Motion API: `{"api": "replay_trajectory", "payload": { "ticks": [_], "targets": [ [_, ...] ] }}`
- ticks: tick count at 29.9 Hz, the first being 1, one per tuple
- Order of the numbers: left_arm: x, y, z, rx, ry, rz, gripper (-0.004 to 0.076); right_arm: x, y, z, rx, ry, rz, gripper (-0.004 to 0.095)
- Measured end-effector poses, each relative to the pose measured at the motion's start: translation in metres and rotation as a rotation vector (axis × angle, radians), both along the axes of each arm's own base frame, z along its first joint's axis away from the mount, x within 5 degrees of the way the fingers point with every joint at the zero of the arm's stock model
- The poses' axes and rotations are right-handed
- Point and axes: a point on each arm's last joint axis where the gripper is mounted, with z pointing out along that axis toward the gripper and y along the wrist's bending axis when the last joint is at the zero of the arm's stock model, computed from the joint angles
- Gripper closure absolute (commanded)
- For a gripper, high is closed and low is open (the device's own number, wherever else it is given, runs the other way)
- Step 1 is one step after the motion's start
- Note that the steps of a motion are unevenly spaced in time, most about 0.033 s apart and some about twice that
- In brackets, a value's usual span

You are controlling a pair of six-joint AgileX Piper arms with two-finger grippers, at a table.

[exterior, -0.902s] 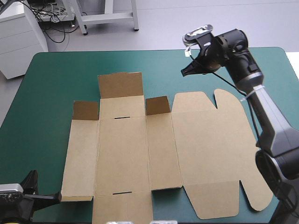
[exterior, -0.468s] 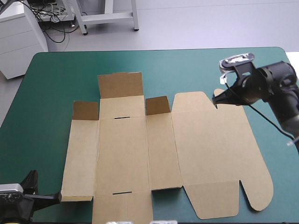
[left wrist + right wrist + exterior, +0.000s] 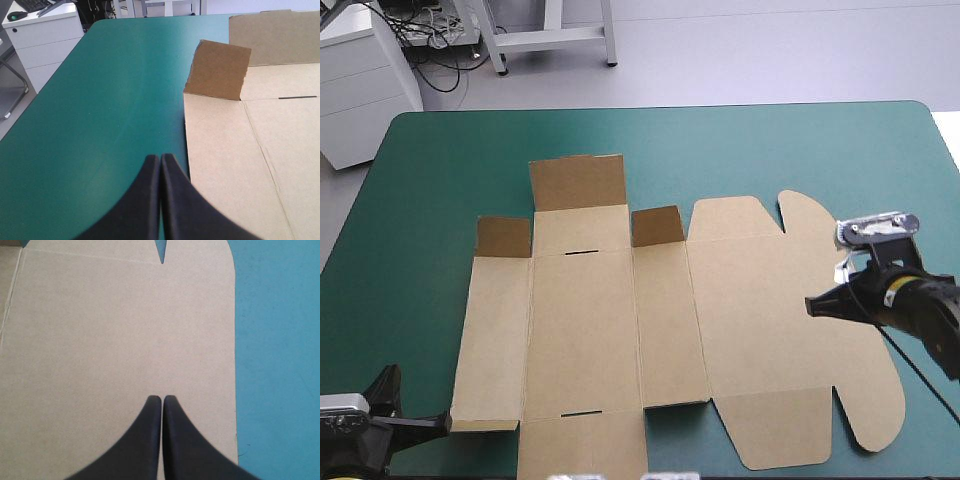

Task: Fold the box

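- Since the earlier frames, only the right gripper (image 3: 810, 305) has moved: it has swung from above the table's (image 3: 440, 180) far side, toward the near side and down, and now hangs over the box (image 3: 620, 330). The left gripper (image 3: 445, 422) has stayed where it was.
- Box: one cut brown sheet lying flat across the table's middle. Three flaps (image 3: 578, 182) along its far edge stand up (the rest looks unfolded, so the task seems barely begun).
- Right gripper: clenched to a single point, holding nothing. It is above the lid panel (image 3: 770, 300), close to that panel's right edge, and points inward across the board. In its wrist view the tip (image 3: 161, 399) is over brown board with the teal-green cover just beside it. I cannot tell what it is meant to do there.
- Left gripper: also clenched and empty, held above the table at the box's near-left corner. In its wrist view the tip (image 3: 160, 157) is right at the board's left edge, but it does not touch. What it is there for, I cannot tell either.
- Room: there is a broad bare strip of table left of the box and beyond its far flaps, and a narrower one on the right, beside the lid's rounded ears. Toward the near side the board runs out of sight, so the room there can't be judged.
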Motion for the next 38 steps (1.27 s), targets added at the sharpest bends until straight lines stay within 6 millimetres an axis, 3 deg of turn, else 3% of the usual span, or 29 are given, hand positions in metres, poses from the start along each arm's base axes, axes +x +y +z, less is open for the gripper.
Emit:
{"api": "replay_trajectory", "payload": {
  "ticks": [11,14,17,23,25,38],
  "targets": [
    [0.0,0.0,0.0,0.0,0.0,0.0,0.0752,-0.064,-0.016,-0.047,0.051,-0.223,0.031,0.0912],
    [0.0,0.0,0.0,0.001,0.0,0.0,0.0713,-0.077,-0.019,-0.059,0.058,-0.251,0.032,0.0912],
    [0.0,-0.001,0.0,0.001,0.0,-0.008,0.0598,-0.088,-0.022,-0.069,0.064,-0.279,0.033,0.0912],
    [0.0,-0.001,0.0,0.005,0.0,-0.013,0.0253,-0.106,-0.027,-0.078,0.083,-0.358,0.034,0.0912],
    [0.0,-0.001,0.0,0.005,0.0,-0.013,0.0203,-0.111,-0.028,-0.078,0.09,-0.387,0.034,0.0912],
    [0.0,0.001,0.0,0.03,0.007,0.002,0.0201,-0.12,-0.031,-0.078,0.087,-0.443,0.046,0.0912]
  ]
}}
